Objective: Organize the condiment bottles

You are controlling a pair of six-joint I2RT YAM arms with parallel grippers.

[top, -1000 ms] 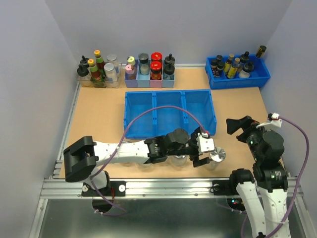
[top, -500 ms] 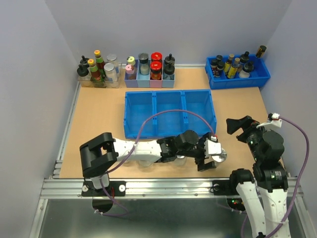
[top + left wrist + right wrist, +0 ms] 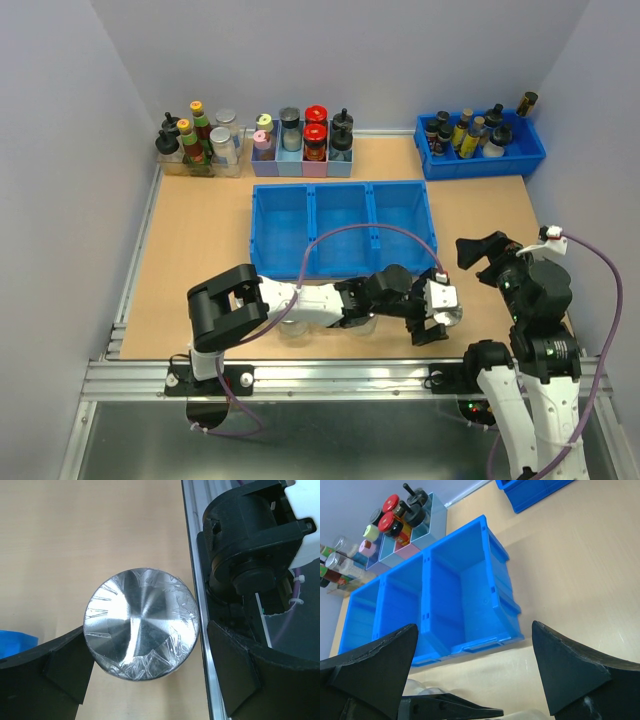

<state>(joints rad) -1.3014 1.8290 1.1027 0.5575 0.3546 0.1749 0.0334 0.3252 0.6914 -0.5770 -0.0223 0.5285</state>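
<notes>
A squat glass jar with a flat silver lid (image 3: 141,624) stands near the table's front edge, also in the top view (image 3: 450,316). My left gripper (image 3: 145,632) is open and straddles it, one finger (image 3: 65,670) on each side; a narrow gap shows on the right. In the top view the left gripper (image 3: 436,313) reaches far right along the front edge. Other clear jars (image 3: 293,328) sit in a row under the left arm, mostly hidden; two show in the right wrist view (image 3: 420,687). My right gripper (image 3: 485,255) is open, empty and raised, seen wide open in its own view (image 3: 474,630).
A blue three-compartment bin (image 3: 342,228) sits mid-table, also in the right wrist view (image 3: 445,595). Pastel holders with colourful-capped bottles (image 3: 303,140), a clear rack of bottles (image 3: 200,140) and a blue tray of dark bottles (image 3: 478,140) line the back. The metal front rail (image 3: 192,580) runs right beside the lidded jar.
My left gripper has slid right along the front edge and now has the lidded jar between its open fingers. The right arm has not moved.
</notes>
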